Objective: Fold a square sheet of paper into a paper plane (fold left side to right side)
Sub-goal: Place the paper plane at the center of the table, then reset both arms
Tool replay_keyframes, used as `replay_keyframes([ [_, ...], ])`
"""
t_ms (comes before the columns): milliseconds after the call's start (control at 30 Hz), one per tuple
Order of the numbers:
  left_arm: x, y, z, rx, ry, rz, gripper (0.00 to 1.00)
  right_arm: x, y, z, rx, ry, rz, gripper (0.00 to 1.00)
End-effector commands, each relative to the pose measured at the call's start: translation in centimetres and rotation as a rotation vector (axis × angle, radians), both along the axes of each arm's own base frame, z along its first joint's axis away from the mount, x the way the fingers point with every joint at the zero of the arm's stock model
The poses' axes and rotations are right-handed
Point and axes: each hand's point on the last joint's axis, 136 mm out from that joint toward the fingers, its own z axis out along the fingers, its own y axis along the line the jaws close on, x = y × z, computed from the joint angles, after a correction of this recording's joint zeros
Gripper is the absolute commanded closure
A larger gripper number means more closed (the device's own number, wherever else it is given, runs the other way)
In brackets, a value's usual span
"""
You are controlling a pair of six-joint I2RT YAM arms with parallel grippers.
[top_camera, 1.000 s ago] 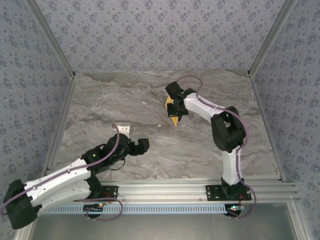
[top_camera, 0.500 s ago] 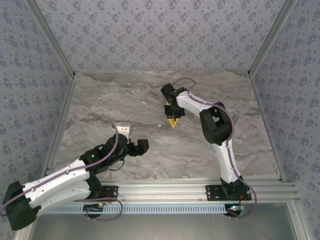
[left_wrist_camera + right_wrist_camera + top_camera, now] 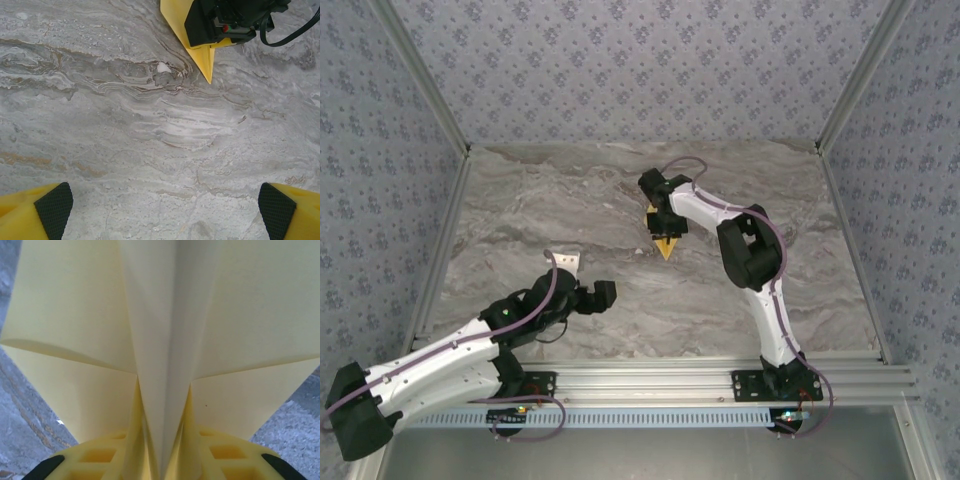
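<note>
Count: one yellow-orange folded paper plane [image 3: 666, 247], two black-and-white arms with one gripper each. The plane sits near the middle of the grey marbled tabletop [image 3: 550, 190], nose to 6 o'clock. The right gripper [image 3: 665, 230] is over its middle, jaws slightly apart astride the centre fold, though I cannot tell if they pinch it. Left gripper [image 3: 164, 206] sits at the plane's 8 o'clock, spread wide, holding nothing.
</note>
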Motion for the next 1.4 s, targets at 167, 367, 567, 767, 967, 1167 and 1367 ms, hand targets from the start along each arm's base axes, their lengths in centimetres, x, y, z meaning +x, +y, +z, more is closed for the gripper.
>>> replay_keyframes([
  [167,1.3,1.4,1.3,-0.008,-0.006,0.067,0.02,-0.7,-0.6,2.7,-0.055,-0.022,0.031,0.62],
  [367,1.9,2.8,1.5,-0.010,0.012,0.108,0.02,-1.0,-0.5,4.2,-0.066,-0.050,0.045,0.58],
  [567,3.0,4.8,1.8,-0.046,0.021,0.189,0.02,-1.7,-0.9,6.7,-0.079,-0.091,0.062,0.52],
  [767,5.1,9.4,3.4,-0.030,-0.035,0.357,0.02,-3.2,-3.1,12.8,-0.047,-0.256,0.080,0.39],
  [967,6.9,16.1,5.6,0.153,-0.171,0.618,0.02,-5.5,-9.0,18.2,-0.073,-0.495,0.085,0.21],
  [1167,8.4,19.0,6.4,0.370,-0.299,0.710,0.02,-7.0,-17.9,17.1,-0.053,-0.656,-0.096,0.05],
  [1367,9.9,19.0,3.6,0.552,-0.361,0.627,0.02,-7.2,-25.6,13.9,-0.128,-0.866,-0.254,0.00],
])
